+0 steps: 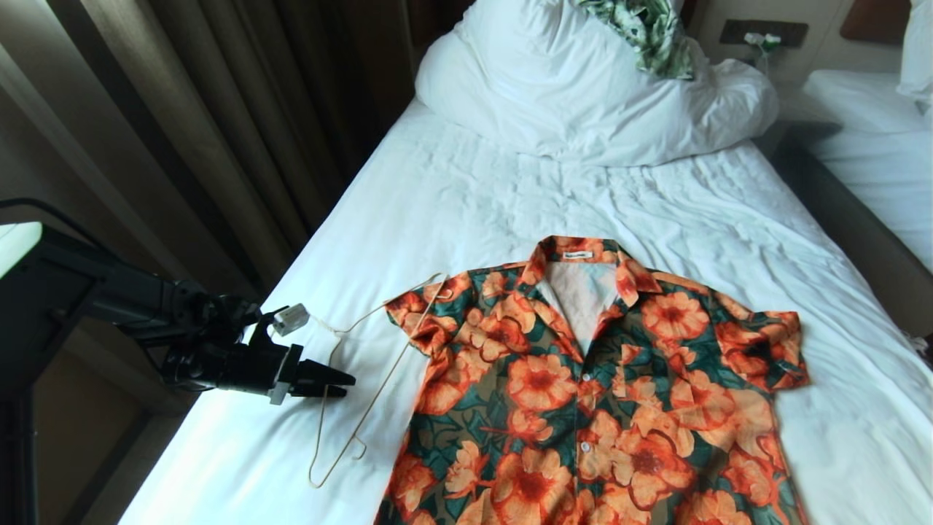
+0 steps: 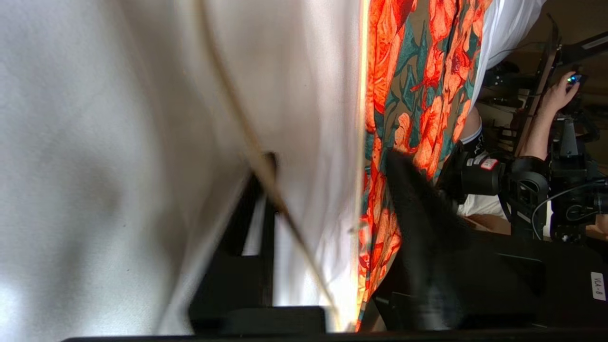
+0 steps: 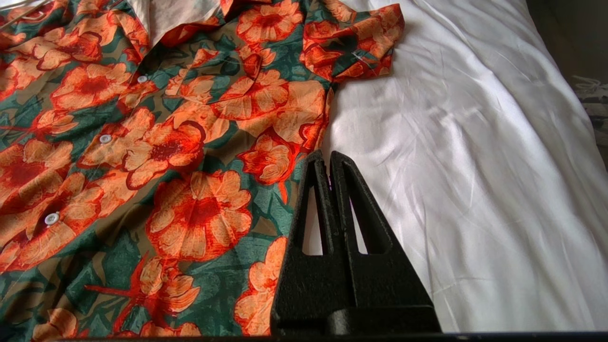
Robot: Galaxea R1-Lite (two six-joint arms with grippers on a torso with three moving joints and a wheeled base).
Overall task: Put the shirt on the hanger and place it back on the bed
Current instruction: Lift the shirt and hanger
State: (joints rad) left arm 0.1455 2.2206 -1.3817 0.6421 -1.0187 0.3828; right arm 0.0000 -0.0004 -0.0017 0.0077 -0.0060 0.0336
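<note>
Nearest, spread flat and face up across the white sheet of the bed: the shirt, buttoned down the front, collar open on pale lining, white neck label at the top. Above its side seam, seen from the right wrist: the right gripper, fingers pressed together, nothing between them. Just left of the shirt, flat on the sheet: the hanger, one end reaching the near sleeve, hook curling toward the bed's edge. Reaching in from the left: the left gripper, tips at the hanger's wire; from the left wrist view the wire running between spread fingers, grip impossible to confirm. Farther up: bunched white duvet. On top of it, a green-and-white leafy cloth.
</note>
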